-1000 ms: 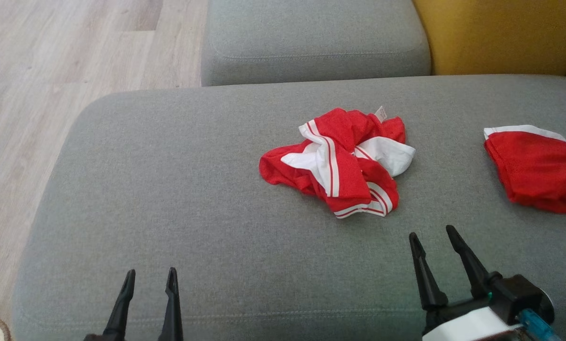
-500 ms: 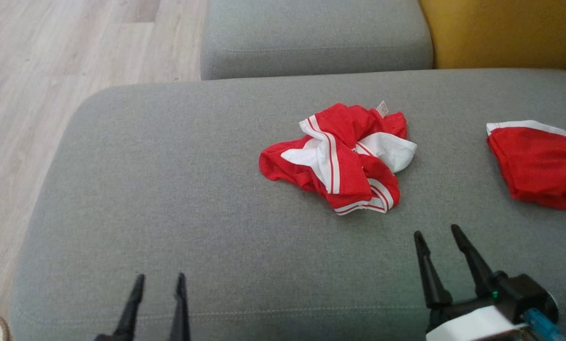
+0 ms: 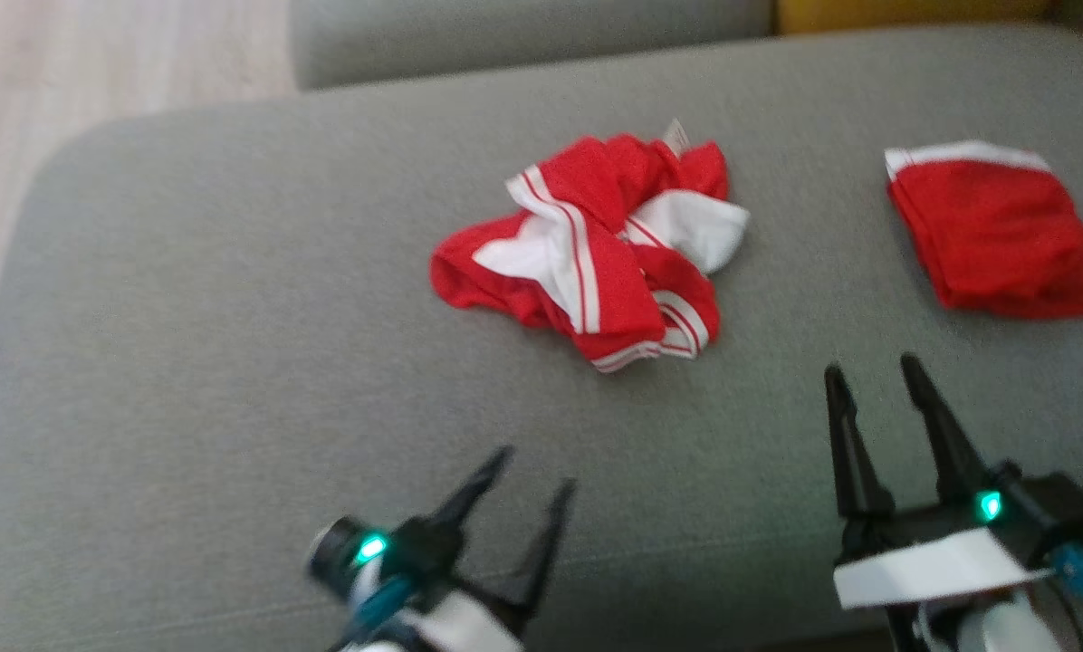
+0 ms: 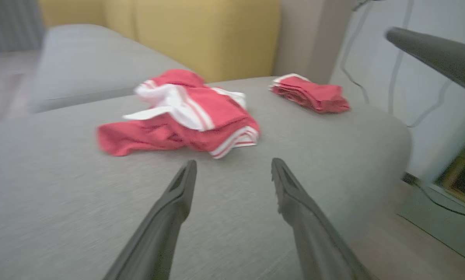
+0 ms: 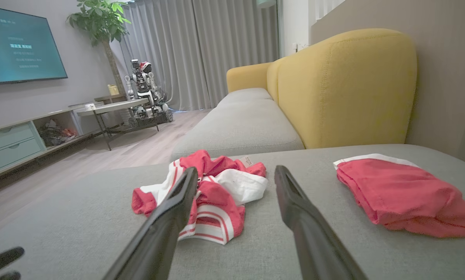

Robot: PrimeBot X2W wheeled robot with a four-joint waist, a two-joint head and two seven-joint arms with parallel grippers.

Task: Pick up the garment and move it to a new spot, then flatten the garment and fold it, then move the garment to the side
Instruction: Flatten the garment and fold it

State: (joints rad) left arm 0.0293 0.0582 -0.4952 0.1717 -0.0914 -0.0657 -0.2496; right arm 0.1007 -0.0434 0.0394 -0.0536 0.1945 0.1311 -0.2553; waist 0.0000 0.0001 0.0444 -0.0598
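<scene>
Where the big grey seat cushion [image 3: 234, 317] spreads across the head view, a second grey cushion [image 3: 505, 36] butts against its far edge. Pale wood floor [image 3: 98, 54] lies to the left, and a yellow backrest [image 5: 345, 85] rises behind in the right wrist view. Near the middle of the big cushion lies the garment [image 3: 596, 254], a red piece with white panels and stripes. It is crumpled into a loose heap, with a small white tag [image 3: 675, 138] sticking up at its far side. Well apart to its right sits a folded red garment [image 3: 994, 240] (a white band runs along its far edge), lying flat near the cushion's right end. The left gripper [image 3: 536, 468] is over the near part of the cushion, its jaws parted and empty, angled toward the heap and apart from it. The right gripper [image 3: 870, 365] is farther right, on the near side of the gap between the two pieces. Its jaws are likewise spread, with nothing between them. The head view is somewhat blurred, so finer detail of the cloth cannot be told.
</scene>
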